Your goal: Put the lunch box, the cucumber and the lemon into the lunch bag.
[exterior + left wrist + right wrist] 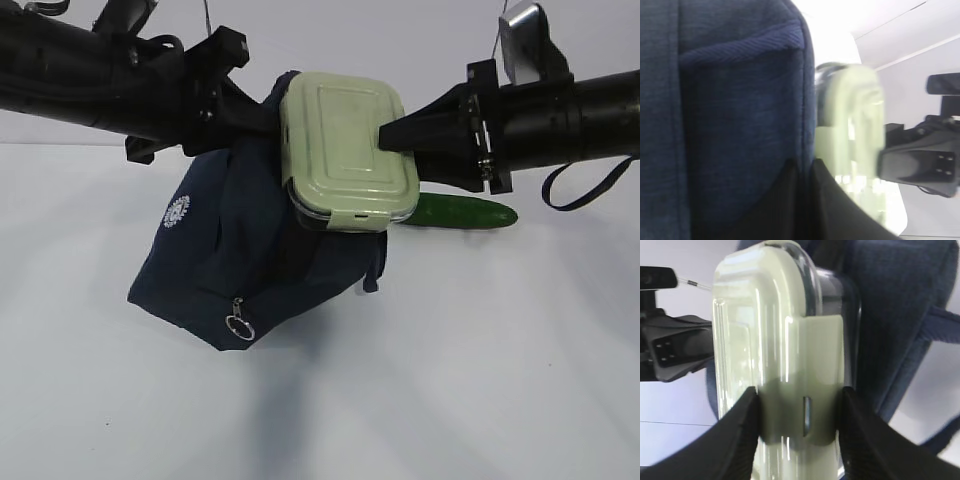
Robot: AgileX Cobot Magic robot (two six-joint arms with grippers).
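Between the two sets of fingers, up off the white tabletop (480, 380), everything is happening at once. The left gripper (262, 112) has its fingers pinched together on the top edge of the boxy dark navy fabric lunch bag (225, 260), so the bag hangs from them and sags down and to the left, with its lower corner close to the tabletop. You can see a small white round logo (176, 211) on its side and the silver ring zipper pull (240, 326) dangling near the bottom. From the left wrist view it's mostly navy cloth (730, 125) filling the frame, fingers closed on the fabric.

The right gripper (392, 136) has its fingers clamped on the flat clear rectangular lunch box with the pale green snap-clip lid (345, 150), gripping it across its thickness at one short end. The right wrist view shows that nicely: black fingers (740, 435) on both sides of the box (785, 355), right at the clip. The box is held tipped up on edge, lid facing the exterior camera, sitting at the bag's open top and touching or just beside the fabric there.

Below and behind the right fingers, the long dark green glossy cucumber (470, 212) lies on the tabletop, partly hidden by the box. Can't spot the lemon anywhere.
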